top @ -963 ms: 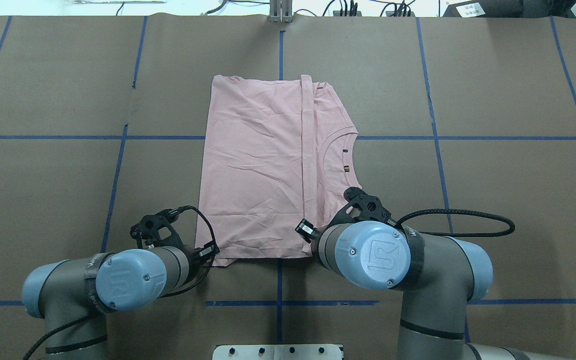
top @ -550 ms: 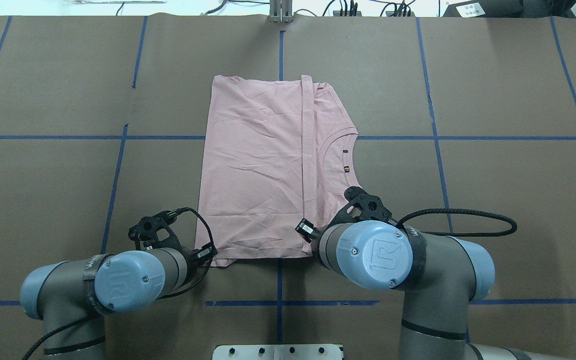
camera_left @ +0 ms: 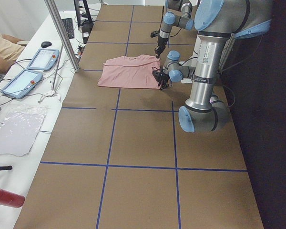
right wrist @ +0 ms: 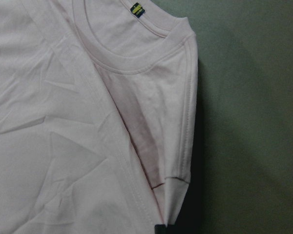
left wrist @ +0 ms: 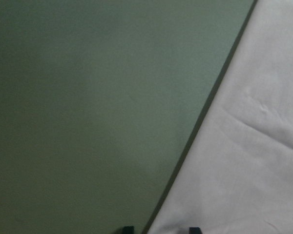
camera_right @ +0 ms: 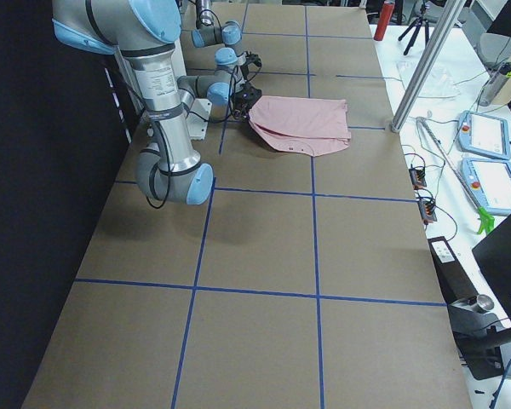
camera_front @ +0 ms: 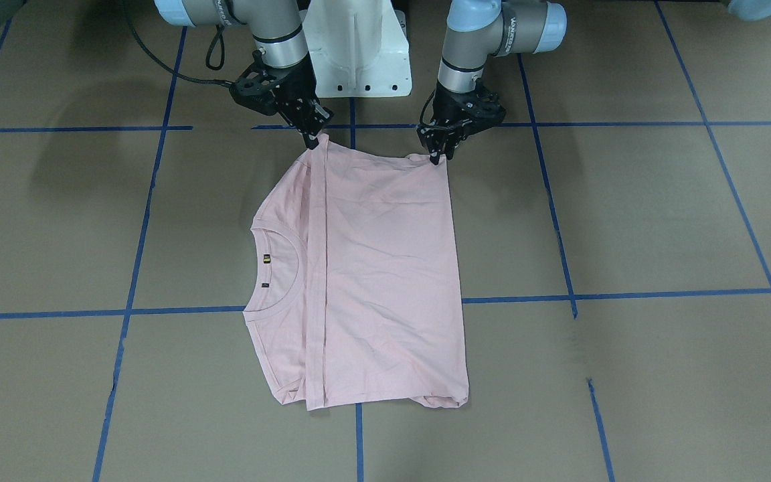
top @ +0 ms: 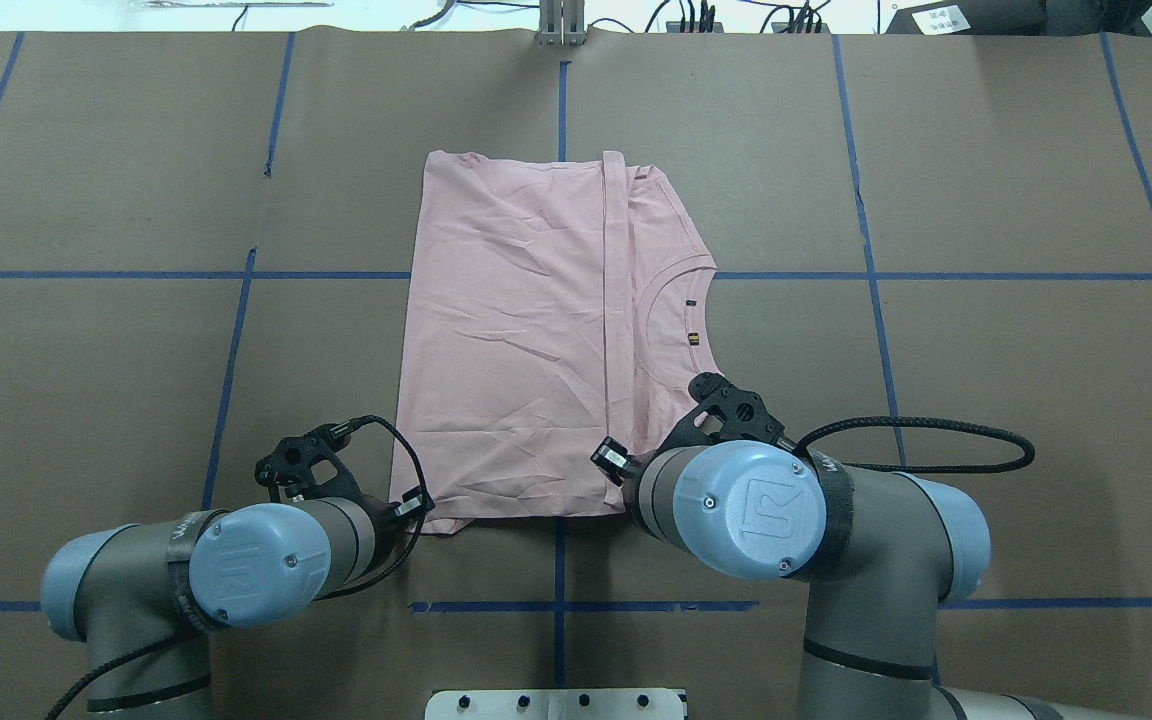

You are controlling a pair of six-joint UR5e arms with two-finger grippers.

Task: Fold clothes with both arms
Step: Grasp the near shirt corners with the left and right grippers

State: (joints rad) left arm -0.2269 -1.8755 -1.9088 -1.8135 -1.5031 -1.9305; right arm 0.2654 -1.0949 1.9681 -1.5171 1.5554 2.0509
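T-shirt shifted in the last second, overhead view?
No. The T-shirt neckline still meets the blue tape line at the same spot.

- The front-facing view was bright and evenly lit from above. The arms (camera_front: pixel 278 40) threw broad, soft-edged shadows onto the surface (camera_front: pixel 626 201).
- In the overhead view, the strip beyond the surface's far edge was blown out to near-white. The rest was sharp and evenly exposed.
- The left wrist view was dim and soft, with a greenish cast. The T-shirt (left wrist: pixel 244 161) read greyish-lilac rather than pink, and a narrow dark shadow ran along its edge.
- The right wrist view was brighter and sharper, with the stitching clear. A deep shadow lay beside the garment's right edge.
- In both side views, the robot's side fell into near-black, while the opposite side was brightly lit.
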